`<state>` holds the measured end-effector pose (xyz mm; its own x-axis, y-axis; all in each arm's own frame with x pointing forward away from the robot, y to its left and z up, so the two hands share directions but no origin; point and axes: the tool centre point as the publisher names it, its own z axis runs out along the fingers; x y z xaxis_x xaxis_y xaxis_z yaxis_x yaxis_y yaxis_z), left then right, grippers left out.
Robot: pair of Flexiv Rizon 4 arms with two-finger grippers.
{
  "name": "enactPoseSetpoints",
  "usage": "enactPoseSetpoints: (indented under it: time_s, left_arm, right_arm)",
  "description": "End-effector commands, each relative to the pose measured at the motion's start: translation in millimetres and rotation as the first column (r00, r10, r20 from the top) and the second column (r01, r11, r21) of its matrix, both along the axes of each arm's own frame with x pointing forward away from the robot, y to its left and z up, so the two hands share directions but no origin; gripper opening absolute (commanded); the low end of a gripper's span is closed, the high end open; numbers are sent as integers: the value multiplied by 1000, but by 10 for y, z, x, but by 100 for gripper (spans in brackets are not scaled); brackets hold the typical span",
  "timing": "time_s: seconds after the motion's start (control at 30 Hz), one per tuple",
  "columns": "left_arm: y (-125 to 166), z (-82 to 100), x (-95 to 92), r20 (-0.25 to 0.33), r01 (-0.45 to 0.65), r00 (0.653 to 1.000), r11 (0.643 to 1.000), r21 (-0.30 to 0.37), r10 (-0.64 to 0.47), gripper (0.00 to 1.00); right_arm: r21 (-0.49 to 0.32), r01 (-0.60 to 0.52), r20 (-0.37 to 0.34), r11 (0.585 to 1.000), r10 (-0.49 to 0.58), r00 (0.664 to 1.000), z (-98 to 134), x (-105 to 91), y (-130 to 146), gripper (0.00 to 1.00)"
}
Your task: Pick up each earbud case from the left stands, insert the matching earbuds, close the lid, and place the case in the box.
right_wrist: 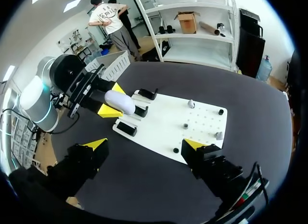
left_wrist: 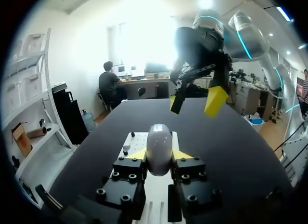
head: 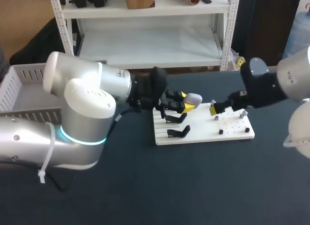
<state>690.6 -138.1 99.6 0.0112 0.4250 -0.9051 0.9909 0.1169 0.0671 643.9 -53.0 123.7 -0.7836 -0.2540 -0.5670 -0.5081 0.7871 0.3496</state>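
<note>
- Earbud case (left_wrist: 159,148) is pinched in my left claw (left_wrist: 159,155). The yellow tips press on its two sides, and it hangs in the air over the stand end of the white board (head: 203,137).
- My right claw (right_wrist: 144,144) is spread wide with nothing in it. It hovers over the pegged end of the board, near the case but apart from it.
- Risk: the case is smooth and rounded and I only have it by the sides, so a push from the right claw could squirt it out or roll it in the grip.
- Risk: the lid looks closed from every view, so nothing goes in until it is opened. Prying at it could twist the case loose.
- Risk: the small bits on the pegs, which I take for the earbuds (right_wrist: 191,103), are tiny. Wide fingers could knock one off the board or grab the wrong one.
- Risk: both claws are close over the board, so a sloppy approach means fingers clash. The black stands (head: 177,132) below the left claw could snag it.
- Look: the case is pale grey-white, glossy and pill-shaped, with its long axis pointing out ahead of my left fingers. I can't see a seam or hinge.
- The box (head: 19,89) is a white slatted crate well off on my left side, and the case is nowhere near it yet.
</note>
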Motion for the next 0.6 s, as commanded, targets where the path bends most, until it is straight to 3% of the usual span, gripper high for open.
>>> enactPoseSetpoints:
  time_s: [0.03, 0.6]
  left_arm:
    - [-65, -32, -74, 9, -11, 1000, 1000, -13, 11, 0]
    - [-16, 81, -321, 41, 32, 999, 998, -46, -30, 0]
  right_arm:
    - [-8, -11, -23, 1000, 11, 1000, -28, 99, 65, 100]
    - [-35, -29, -58, 999, 27, 998, -48, 206, 119, 100]
